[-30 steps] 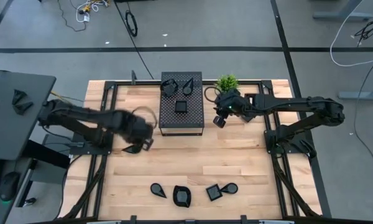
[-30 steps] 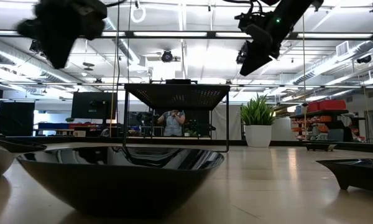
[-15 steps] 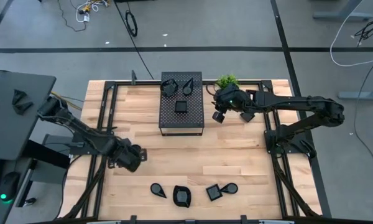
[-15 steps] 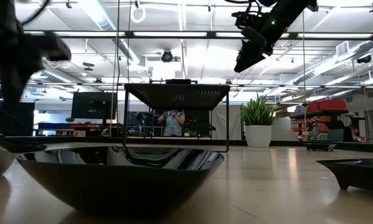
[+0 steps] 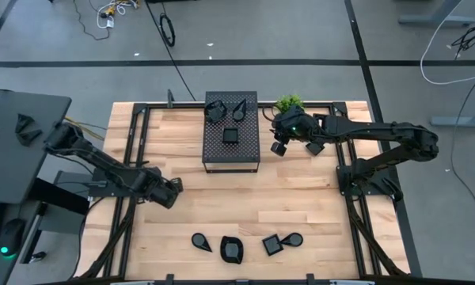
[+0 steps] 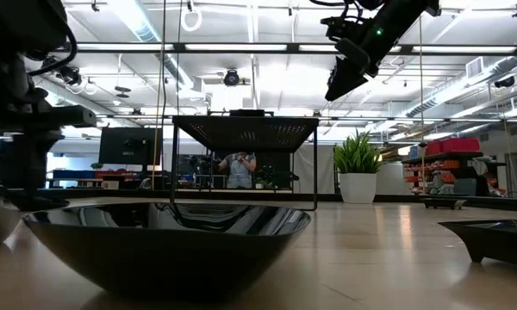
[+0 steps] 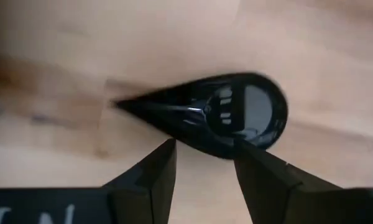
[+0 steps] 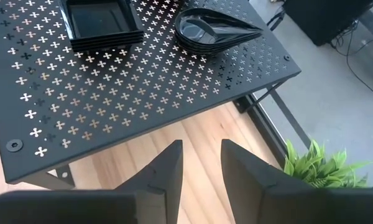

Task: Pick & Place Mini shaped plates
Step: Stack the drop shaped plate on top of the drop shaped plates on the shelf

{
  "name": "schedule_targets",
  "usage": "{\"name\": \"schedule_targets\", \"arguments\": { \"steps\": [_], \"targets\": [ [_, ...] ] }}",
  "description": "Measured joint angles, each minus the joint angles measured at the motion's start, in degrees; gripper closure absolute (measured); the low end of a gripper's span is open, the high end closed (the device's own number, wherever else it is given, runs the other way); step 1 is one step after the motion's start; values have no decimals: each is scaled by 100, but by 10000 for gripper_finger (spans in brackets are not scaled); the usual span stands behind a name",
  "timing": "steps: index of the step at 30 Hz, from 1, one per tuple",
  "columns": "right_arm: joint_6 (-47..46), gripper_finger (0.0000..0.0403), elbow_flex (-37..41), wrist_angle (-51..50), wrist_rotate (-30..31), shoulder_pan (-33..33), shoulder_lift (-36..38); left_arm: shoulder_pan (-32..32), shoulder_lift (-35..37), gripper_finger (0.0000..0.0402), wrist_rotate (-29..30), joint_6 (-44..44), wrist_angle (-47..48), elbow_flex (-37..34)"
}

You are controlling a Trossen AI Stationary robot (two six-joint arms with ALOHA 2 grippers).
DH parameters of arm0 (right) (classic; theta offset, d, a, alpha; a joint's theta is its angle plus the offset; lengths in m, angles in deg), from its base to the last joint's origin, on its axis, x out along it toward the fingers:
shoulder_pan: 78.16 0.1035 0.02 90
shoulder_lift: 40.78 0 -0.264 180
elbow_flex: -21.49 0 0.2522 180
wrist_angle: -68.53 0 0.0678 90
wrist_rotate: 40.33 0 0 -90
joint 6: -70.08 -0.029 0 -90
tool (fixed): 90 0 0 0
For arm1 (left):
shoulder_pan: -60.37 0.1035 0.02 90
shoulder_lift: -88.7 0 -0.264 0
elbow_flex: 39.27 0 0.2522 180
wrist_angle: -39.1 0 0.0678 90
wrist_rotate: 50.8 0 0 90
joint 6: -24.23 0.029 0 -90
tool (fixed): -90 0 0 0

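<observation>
Left gripper (image 7: 202,165) hangs spread and empty over the teardrop plate (image 7: 217,115) on the table (image 5: 301,198); it should centre, then pinch the rim squarely.

Two arms (image 5: 103,162), one box (image 5: 230,131)

Left claw (image 5: 172,191) low over table (image 5: 301,198), right claw (image 5: 276,147) beside perforated box (image 5: 230,150), four mini shaped plates (image 5: 231,248) at near edge

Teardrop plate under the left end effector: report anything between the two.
Nothing visible. The left end effector hangs open right over the teardrop plate, which lies alone on bare table.
</observation>
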Motion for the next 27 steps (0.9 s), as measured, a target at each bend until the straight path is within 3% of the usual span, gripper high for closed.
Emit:
{"name": "schedule_targets", "arguments": {
  "steps": [9, 21, 27],
  "targets": [
    [-209, 292, 0, 30, -4, 0, 0, 429, 7, 245, 297, 361, -47, -353],
    [-376, 292, -11, -43, -5, 4, 22, 551, -7, 387, 585, 1645, -162, -117],
    [-344, 292, -272, -519, -3, 2, 303, 553, -11, 388, 221, 2907, 261, 605]
  ]
}}
